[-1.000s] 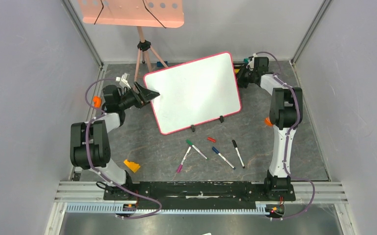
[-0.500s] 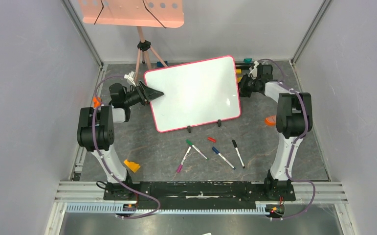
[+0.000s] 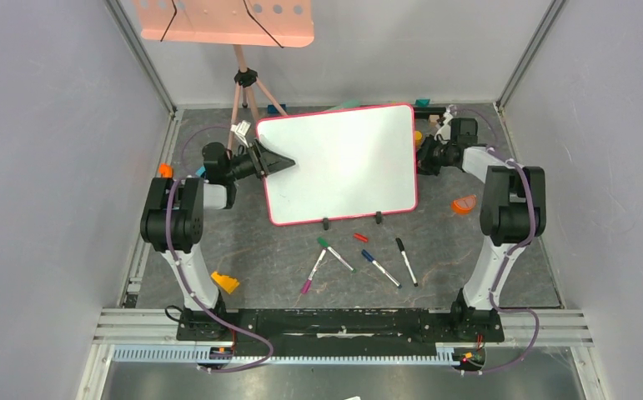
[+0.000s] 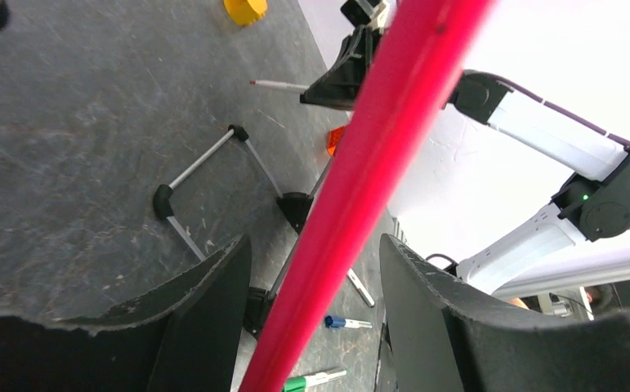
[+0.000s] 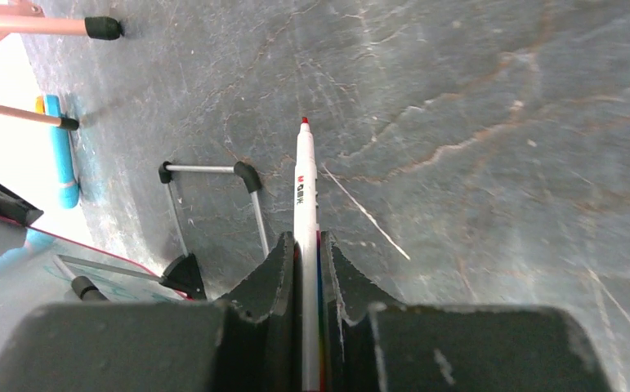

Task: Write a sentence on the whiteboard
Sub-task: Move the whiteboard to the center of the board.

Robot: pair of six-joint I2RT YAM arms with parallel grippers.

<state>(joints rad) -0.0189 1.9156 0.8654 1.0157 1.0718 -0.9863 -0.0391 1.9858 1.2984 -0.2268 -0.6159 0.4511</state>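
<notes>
The whiteboard (image 3: 343, 162) stands tilted on two black clip feet, its white face blank; no sentence shows on it. My left gripper (image 3: 278, 162) is at its left edge. In the left wrist view the jaws (image 4: 315, 241) are open and straddle the pink-red rim (image 4: 377, 139), with a gap on the left side. My right gripper (image 3: 429, 157) is at the board's right edge, behind it. In the right wrist view it (image 5: 304, 237) is shut on a white marker with a red tip (image 5: 304, 188), which points at the grey floor.
Loose markers lie in front of the board: green (image 3: 334, 253), blue (image 3: 380, 268), black (image 3: 406, 262), magenta (image 3: 312, 273), and a red cap (image 3: 360, 237). An orange wedge (image 3: 224, 282) lies near left. A tripod (image 3: 247, 92) carries the salmon tray (image 3: 218, 21) at the back.
The board has swung so that its top edge lies more level and it sits further right. Both grippers moved right with its edges, the right one also nearer.
</notes>
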